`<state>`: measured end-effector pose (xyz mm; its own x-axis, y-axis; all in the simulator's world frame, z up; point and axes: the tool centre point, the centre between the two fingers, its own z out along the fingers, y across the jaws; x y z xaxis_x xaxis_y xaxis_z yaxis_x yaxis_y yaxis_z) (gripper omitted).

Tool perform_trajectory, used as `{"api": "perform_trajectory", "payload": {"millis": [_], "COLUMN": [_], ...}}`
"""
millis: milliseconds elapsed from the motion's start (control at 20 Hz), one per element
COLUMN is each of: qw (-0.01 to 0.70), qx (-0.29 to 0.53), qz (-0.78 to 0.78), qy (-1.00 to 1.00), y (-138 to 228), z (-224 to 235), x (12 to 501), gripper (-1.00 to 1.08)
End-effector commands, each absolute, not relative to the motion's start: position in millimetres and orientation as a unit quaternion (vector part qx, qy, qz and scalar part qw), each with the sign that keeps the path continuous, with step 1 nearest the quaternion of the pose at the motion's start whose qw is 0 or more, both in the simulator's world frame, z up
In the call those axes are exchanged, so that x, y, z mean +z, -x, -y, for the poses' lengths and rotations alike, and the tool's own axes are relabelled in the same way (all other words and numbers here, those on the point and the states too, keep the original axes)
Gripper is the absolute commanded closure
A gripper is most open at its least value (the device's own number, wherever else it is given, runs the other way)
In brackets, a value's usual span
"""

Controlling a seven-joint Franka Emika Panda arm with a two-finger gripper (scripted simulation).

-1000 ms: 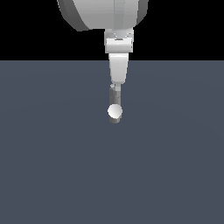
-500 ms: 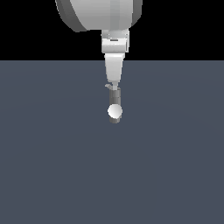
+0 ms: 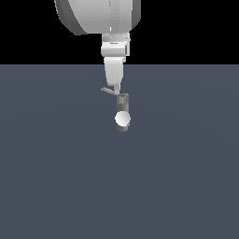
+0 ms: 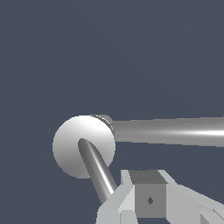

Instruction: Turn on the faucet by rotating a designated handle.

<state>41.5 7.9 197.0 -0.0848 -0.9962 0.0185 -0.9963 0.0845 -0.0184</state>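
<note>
The claw is down at the top of the faucet, right on the handle, so by my read the turning step is under way. The faucet stands upright in the middle of the dark table, its white ball facing us. The handle sticks out from the cylinder's top toward the exterior view's left, and the claw's tip sits just at its inner end, touching or nearly so. From the wrist view the handle runs from the ball toward the claw, beside the fingers rather than clearly between them. The fingers look drawn together with nothing gripped, though I can't be sure.

Next move, I'd say: keep sweeping sideways around the cylinder's axis, staying level with the lever so the tip doesn't slip over it.

Compared with half a second ago, the handle now shows plainly out to the left, and the arm has shifted slightly left.
</note>
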Motion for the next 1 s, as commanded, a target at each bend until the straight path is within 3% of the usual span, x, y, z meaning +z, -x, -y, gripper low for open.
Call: {"api": "perform_trajectory", "payload": {"millis": [0,100,150,950], "qw": [0.000,0.000,0.000,0.000], "qx": [0.001,0.000,0.015,0.006], "qz": [0.710,0.709,0.738,0.721], "qy": [-0.704,-0.705,-0.675,-0.692], "y": [-43,-45,-49,-90], "z": [-65,-69,-12,-46], "x": [183,182,198,189], "gripper": [1.08,1.08,1.08,1.08]}}
